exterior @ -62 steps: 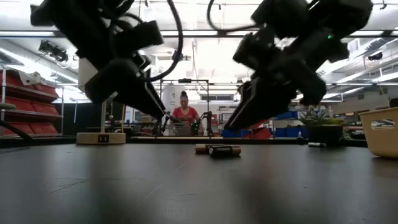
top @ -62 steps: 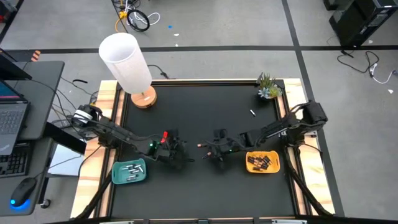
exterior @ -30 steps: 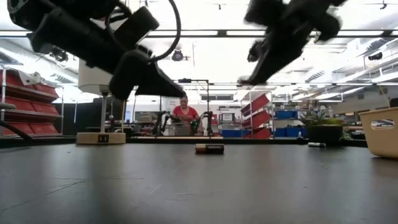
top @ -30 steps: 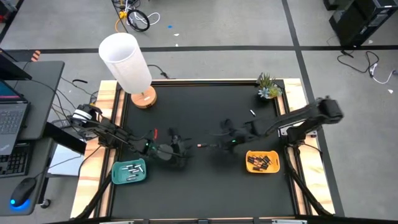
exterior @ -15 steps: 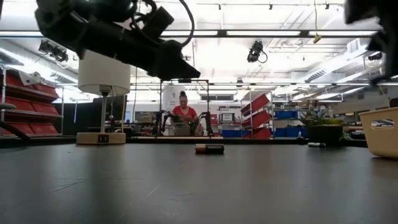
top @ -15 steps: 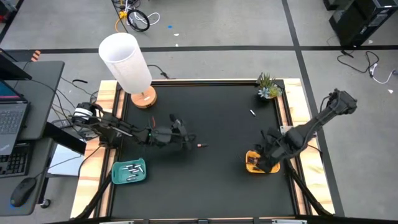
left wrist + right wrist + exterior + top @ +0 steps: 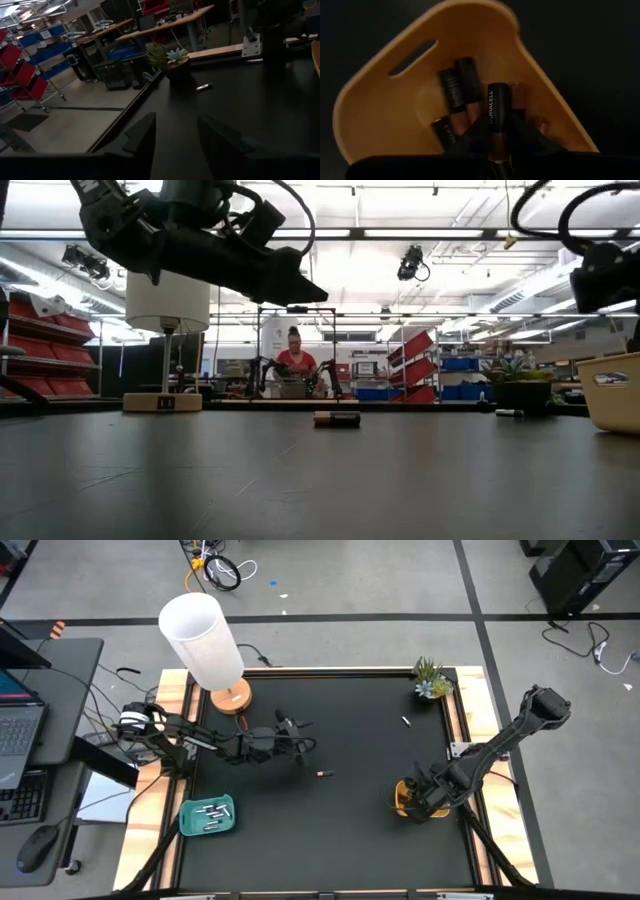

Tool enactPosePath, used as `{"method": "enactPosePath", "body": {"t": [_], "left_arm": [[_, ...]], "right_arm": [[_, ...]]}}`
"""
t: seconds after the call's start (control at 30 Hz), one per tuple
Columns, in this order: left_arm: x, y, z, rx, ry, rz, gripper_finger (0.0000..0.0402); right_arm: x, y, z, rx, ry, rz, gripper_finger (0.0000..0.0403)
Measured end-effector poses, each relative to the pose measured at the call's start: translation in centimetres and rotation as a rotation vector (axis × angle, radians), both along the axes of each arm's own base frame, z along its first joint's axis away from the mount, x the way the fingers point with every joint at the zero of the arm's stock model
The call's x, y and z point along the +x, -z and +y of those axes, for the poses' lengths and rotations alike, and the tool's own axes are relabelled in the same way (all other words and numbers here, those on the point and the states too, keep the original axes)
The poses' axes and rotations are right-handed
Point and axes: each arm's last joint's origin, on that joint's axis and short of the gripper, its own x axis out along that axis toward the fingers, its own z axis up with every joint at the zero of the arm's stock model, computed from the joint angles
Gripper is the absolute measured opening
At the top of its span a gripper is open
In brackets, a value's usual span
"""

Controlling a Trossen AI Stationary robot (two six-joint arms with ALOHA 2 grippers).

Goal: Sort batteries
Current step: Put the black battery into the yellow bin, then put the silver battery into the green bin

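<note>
Right arm over the orange tray point(image 7: 404, 802), dark cell between its fingers

Your right gripper point(image 7: 499, 150) hangs in the tray, fingers narrowly parted around a dark battery point(image 7: 498, 117); whether it still grips, you cannot tell. Let go crooked and it may ride up on the others or roll toward the rim. Your left gripper point(image 7: 176, 135) hovers open and empty above the table's middle, one loose battery point(image 7: 323, 773) near it; a pale battery point(image 7: 406, 721) by the plant point(image 7: 431, 679) could get forgotten
</note>
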Motion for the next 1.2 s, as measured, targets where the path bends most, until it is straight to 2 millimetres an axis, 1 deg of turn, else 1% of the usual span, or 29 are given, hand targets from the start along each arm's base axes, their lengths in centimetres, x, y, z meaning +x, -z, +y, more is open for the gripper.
{"method": "enactPosePath", "body": {"t": [0.1,0.2,0.3,0.43,0.53,0.63,0.7,0.8,0.97,1.1,1.2], "left_arm": [[0.0,0.0,0.2,0.0,-0.004,0.0,0.016],[0.0,0.0,0.2,0.001,-0.005,0.001,0.016],[0.0,0.0,0.2,0.001,-0.005,0.001,0.016],[0.0,0.0,0.2,0.001,-0.005,0.002,0.016],[0.0,0.0,0.2,0.003,0.008,0.002,0.016],[0.0,0.0,0.1,0.019,0.029,0.007,0.016],[0.0,-0.1,0.1,0.019,0.032,0.006,0.016],[0.0,0.0,0.1,0.018,0.036,0.009,0.016],[-0.1,0.3,0.1,0.018,0.04,0.03,0.016],[-0.5,1.0,0.1,0.017,0.041,0.056,0.016],[-0.9,1.6,0.1,0.017,0.042,0.075,0.016]], "right_arm": [[0.1,0.1,-0.1,0.033,0.007,0.029,0.0075],[0.3,-0.9,-0.1,0.091,0.003,0.065,0.0094],[0.4,-2.9,-0.1,0.11,0.008,0.103,0.0108],[0.9,-6.1,-0.5,0.05,-0.02,0.119,0.0124],[1.0,-8.0,-1.7,-0.049,-0.024,0.175,0.014],[1.0,-8.8,-4.0,-0.12,0.001,0.311,0.0155],[1.0,-8.8,-5.8,-0.111,0.021,0.406,0.016],[1.9,-8.3,-8.2,-0.067,0.013,0.471,0.0162],[3.5,-6.4,-12.0,0.048,-0.024,0.591,0.0162],[4.1,-4.5,-14.6,0.117,-0.134,0.716,0.0163],[4.6,-3.0,-15.9,0.16,-0.262,0.797,0.0171]]}}
